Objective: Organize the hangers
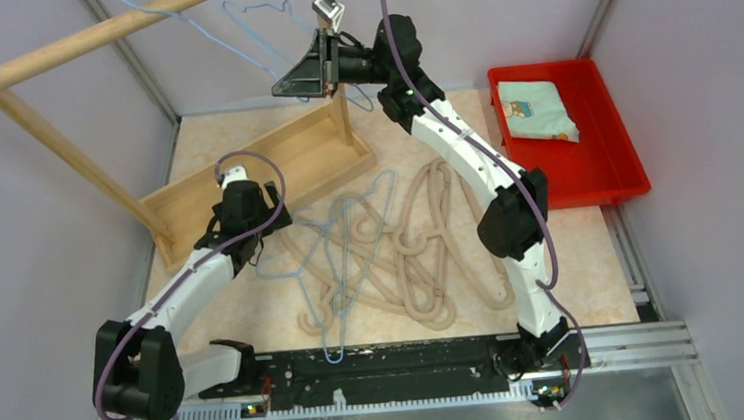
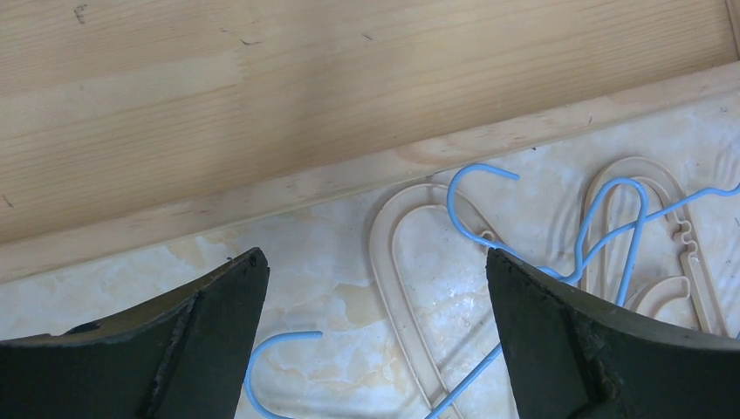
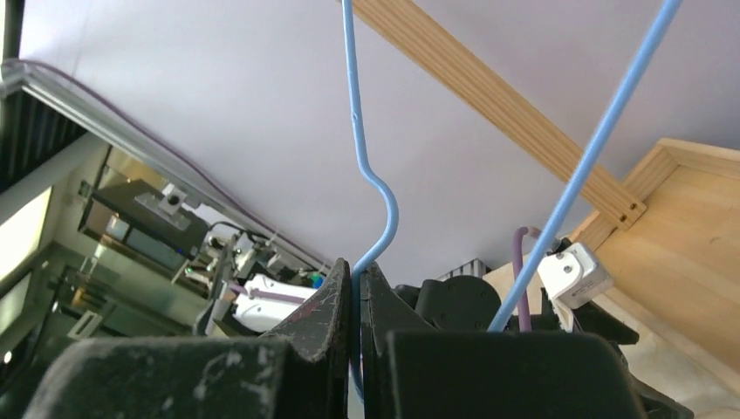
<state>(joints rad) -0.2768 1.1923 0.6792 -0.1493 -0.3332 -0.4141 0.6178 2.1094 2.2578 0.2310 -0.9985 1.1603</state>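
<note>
Rack [image 1: 84, 44], wooden, 11 o'clock: likely destination. Bench [image 1: 594, 273]: beige and blue hangers [image 1: 421, 251] heaped at centre, unsorted. Blue wire hanger [image 3: 353, 131]: pinched in right tool [image 3: 356, 292], raised at 12 o'clock beside rack, apparently for hooking. Left tool [image 2: 375, 271]: spread wide, empty, poised over heap's 9 o'clock edge.

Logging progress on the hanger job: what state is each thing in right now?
left gripper: open, above the table.
right gripper: shut on blue hanger, raised.
blue hanger: gripped, lifted by the rack.
loose hangers: tangled flat on table.
rack: upright.
red bin: holds folded cloth.
</note>
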